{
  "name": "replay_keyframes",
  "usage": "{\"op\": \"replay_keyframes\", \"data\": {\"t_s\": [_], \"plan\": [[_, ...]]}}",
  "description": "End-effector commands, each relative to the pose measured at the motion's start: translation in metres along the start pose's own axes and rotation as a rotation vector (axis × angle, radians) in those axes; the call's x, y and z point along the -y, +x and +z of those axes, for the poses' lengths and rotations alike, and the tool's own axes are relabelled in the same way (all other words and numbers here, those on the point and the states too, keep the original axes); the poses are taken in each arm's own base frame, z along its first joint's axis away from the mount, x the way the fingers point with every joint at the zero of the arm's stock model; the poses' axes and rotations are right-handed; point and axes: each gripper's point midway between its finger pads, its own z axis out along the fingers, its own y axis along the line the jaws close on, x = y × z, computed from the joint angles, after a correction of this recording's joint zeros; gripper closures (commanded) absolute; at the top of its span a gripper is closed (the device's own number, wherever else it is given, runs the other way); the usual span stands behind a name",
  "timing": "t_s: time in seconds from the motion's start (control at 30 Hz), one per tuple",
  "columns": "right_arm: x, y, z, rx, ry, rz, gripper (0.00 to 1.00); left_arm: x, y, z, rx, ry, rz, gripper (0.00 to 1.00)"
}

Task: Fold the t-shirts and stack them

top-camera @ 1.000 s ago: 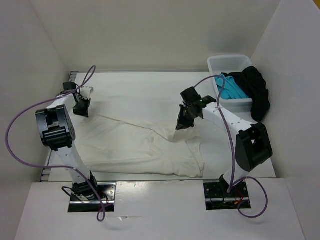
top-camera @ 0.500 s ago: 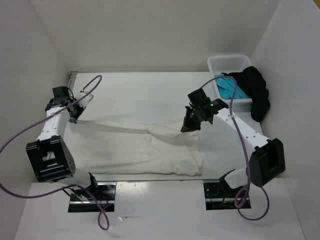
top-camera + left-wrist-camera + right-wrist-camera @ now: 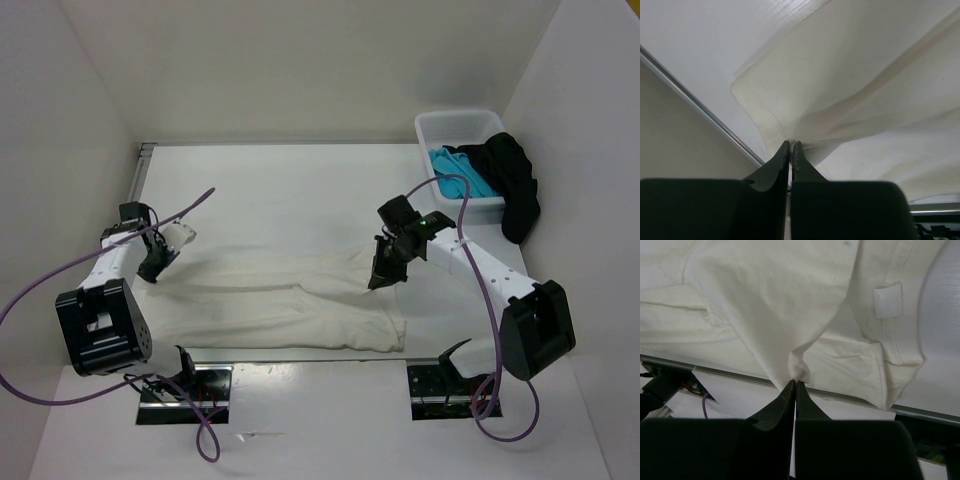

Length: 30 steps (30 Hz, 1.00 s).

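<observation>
Both arms are on the cream-white t-shirt [image 3: 300, 300], which lies stretched between them across the table [image 3: 290, 190], near its front edge. The left gripper [image 3: 791, 145] is clenched on a pinch of cloth just inside a hemmed corner, and the fabric fans away from its tips in a taut ridge. The right gripper [image 3: 794, 382] is likewise clamped on a gathered peak of cloth, with the rest draping below and around it. Judgement: pinching two far-apart points and lifting them lets the arms pull the garment taut between them, so this looks like a spreading move and not a fold in progress. The neck label [image 3: 888, 301] shows just to one side of the right gripper, so the collar end lies by that hand. The turquoise t-shirt [image 3: 460, 180] and black t-shirt [image 3: 515, 185] sit well beyond the right gripper in a white bin [image 3: 460, 125], the black one spilling over its rim, untouched. Hard to tell: whether each pinch holds one layer or two, since the jaws hide the bite. The turquoise shirt is partly covered by the black. In the left wrist view a metal rail [image 3: 700, 105] crosses beside the fingers, and the shirt's lower edge is cut off.
</observation>
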Motion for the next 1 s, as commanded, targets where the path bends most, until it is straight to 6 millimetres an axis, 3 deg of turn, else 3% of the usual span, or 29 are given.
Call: {"op": "replay_keyframes", "data": {"t_s": [0.0, 0.13, 0.3, 0.4, 0.47, 0.53, 0.63, 0.73, 0.83, 0.9, 0.97], "plan": [[-0.008, 0.002, -0.014, 0.012, -0.034, -0.03, 1.0, -0.007, 0.007, -0.008, -0.024, -0.04, 0.017, 1.0], [-0.009, 0.005, -0.012, -0.009, -0.043, -0.037, 1.0, -0.014, 0.002, -0.012, -0.01, -0.059, 0.004, 1.0], [-0.001, 0.019, -0.004, -0.054, -0.041, -0.028, 1.0, 0.008, 0.015, 0.0, -0.075, -0.019, 0.053, 1.0], [-0.001, 0.021, -0.002, -0.064, -0.047, -0.027, 1.0, 0.009, 0.014, 0.002, -0.067, -0.03, 0.012, 1.0], [-0.006, 0.012, -0.005, -0.029, -0.057, -0.036, 1.0, -0.015, -0.011, -0.006, 0.006, -0.083, -0.052, 1.0], [-0.021, -0.011, -0.006, 0.011, -0.064, -0.07, 1.0, -0.032, -0.036, -0.008, 0.07, -0.098, -0.138, 1.0], [-0.043, -0.05, -0.015, 0.092, -0.069, -0.113, 1.0, -0.075, -0.082, -0.02, 0.19, -0.156, -0.248, 1.0], [-0.051, -0.076, -0.011, 0.12, -0.042, -0.115, 1.0, -0.099, -0.104, -0.025, 0.243, -0.197, -0.296, 1.0], [-0.051, -0.083, -0.017, 0.145, -0.042, -0.108, 1.0, -0.109, -0.106, -0.03, 0.253, -0.235, -0.31, 1.0], [-0.048, -0.081, -0.022, 0.168, -0.058, -0.08, 1.0, -0.105, -0.098, -0.032, 0.239, -0.252, -0.286, 1.0], [-0.047, -0.07, -0.018, 0.135, -0.085, -0.072, 1.0, -0.1, -0.097, -0.031, 0.238, -0.255, -0.236, 1.0]]}}
